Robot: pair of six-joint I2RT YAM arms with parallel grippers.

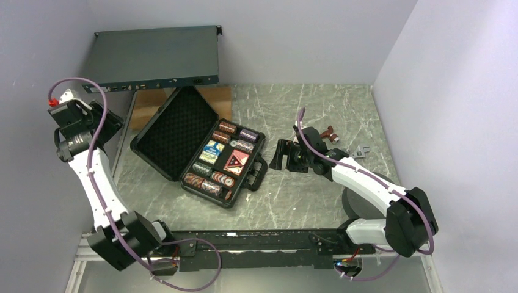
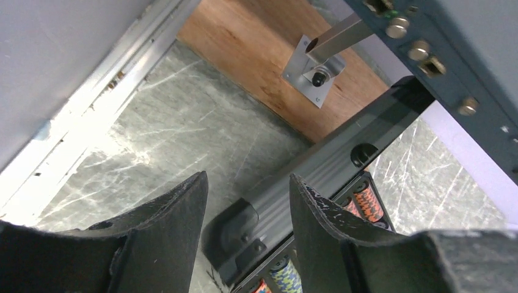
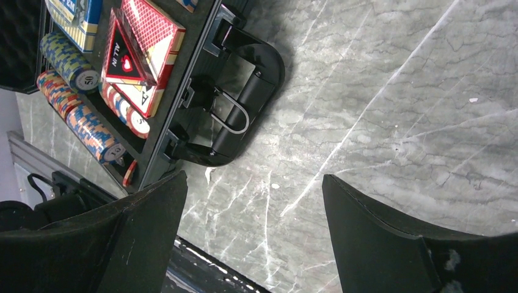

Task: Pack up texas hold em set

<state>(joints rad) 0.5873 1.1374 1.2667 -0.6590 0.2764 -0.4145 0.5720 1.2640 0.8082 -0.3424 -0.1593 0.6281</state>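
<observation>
Black fingers of my left gripper [image 2: 247, 183] fill the bottom of the left wrist view. They stand partly apart and have hold of nothing. Through the gap between them I see the grey rim [image 2: 330, 162] of the case lid at its corner. It lies beyond the fingertips, and I cannot tell whether either one touches it.

My right gripper [image 3: 255, 183] is spread wide and empty. It hangs over bare marbled table [image 3: 397, 122], just beside the case's black handle [image 3: 253, 91].

From above, the black case [image 1: 174, 131] lies open in the middle of the table. Its foam-lined lid is raised on the left and its tray is on the right. Rolls of striped poker chips [image 1: 211, 185] line the tray's edges. The blue and yellow card box [image 1: 212, 151] and the red card box [image 1: 235, 162] sit side by side between them.

Behind the case, a flat dark rack unit [image 1: 153, 58] stands raised at the back wall. A grey metal wrench [image 1: 333, 133] lies on the table behind my right arm.
</observation>
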